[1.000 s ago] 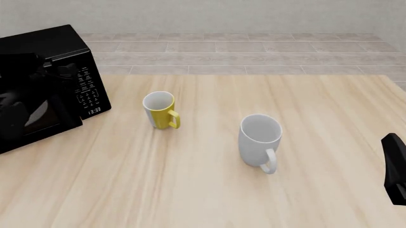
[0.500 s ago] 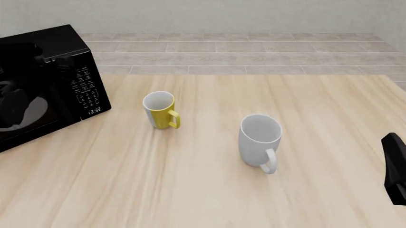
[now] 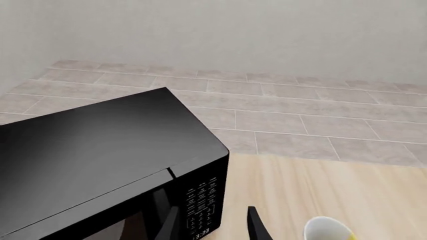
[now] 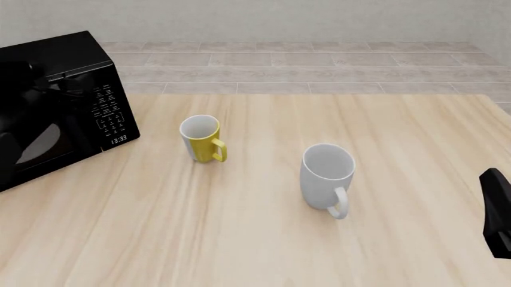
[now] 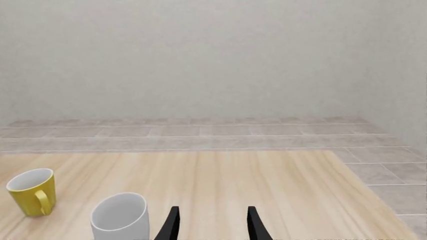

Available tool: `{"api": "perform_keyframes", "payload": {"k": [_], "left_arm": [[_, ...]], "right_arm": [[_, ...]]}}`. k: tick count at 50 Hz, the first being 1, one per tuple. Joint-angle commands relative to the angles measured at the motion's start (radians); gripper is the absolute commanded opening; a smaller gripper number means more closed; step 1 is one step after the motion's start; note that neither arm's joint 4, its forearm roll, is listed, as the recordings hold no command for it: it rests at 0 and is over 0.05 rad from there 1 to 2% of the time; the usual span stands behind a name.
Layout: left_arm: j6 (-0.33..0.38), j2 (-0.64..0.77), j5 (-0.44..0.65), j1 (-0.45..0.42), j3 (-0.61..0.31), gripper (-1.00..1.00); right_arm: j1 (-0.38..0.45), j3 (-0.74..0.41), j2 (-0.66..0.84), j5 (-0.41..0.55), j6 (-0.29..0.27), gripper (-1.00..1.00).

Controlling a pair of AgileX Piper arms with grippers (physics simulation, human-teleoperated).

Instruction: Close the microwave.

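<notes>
The glossy black microwave [image 4: 80, 66] stands at the table's far left, with its keypad [image 4: 108, 113] and clock display facing right-front. Its door [image 4: 40, 137] lies flush with the keypad panel, and the pale turntable shows dimly through it. In the left wrist view the microwave [image 3: 100, 150] fills the left, seen from above its top. My left gripper [image 3: 212, 227] is open and empty, just in front of the keypad's corner. In the front view the left arm is hard to tell from the black oven. My right gripper [image 5: 210, 225] is open and empty; its arm [image 4: 496, 209] shows at the right edge.
A yellow mug [image 4: 201, 139] stands right of the microwave, handle toward me. A larger white mug [image 4: 327, 176] stands mid-table. Both show in the right wrist view, yellow mug [image 5: 30, 192] and white mug [image 5: 120, 217]. A tiled floor and wall lie beyond the table's far edge.
The microwave door, which stood slightly ajar a second ago, has swung flush with the front. The dark left arm has shifted in front of the oven. The right arm has not moved.
</notes>
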Motion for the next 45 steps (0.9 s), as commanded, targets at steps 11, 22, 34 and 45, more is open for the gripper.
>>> {"api": "perform_keyframes", "payload": {"k": [11, 22, 34, 45], "left_arm": [[0.039, -0.758, 0.349, -0.078, 0.266, 1.0], [0.015, -1.197, 0.795, -0.136, 0.224, 1.0], [0.027, -1.337, 0.983, -0.186, 0.154, 1.0], [0.023, -1.337, 0.978, -0.189, 0.149, 1.0]], "right_arm": [[-0.006, 0.0, 0.0, 0.0, -0.005, 1.0], [0.002, 0.0, 0.0, 0.011, -0.01, 1.0], [-0.004, -0.005, 0.012, -0.004, -0.024, 1.0], [-0.005, -0.016, 0.026, -0.014, -0.035, 1.0]]}}
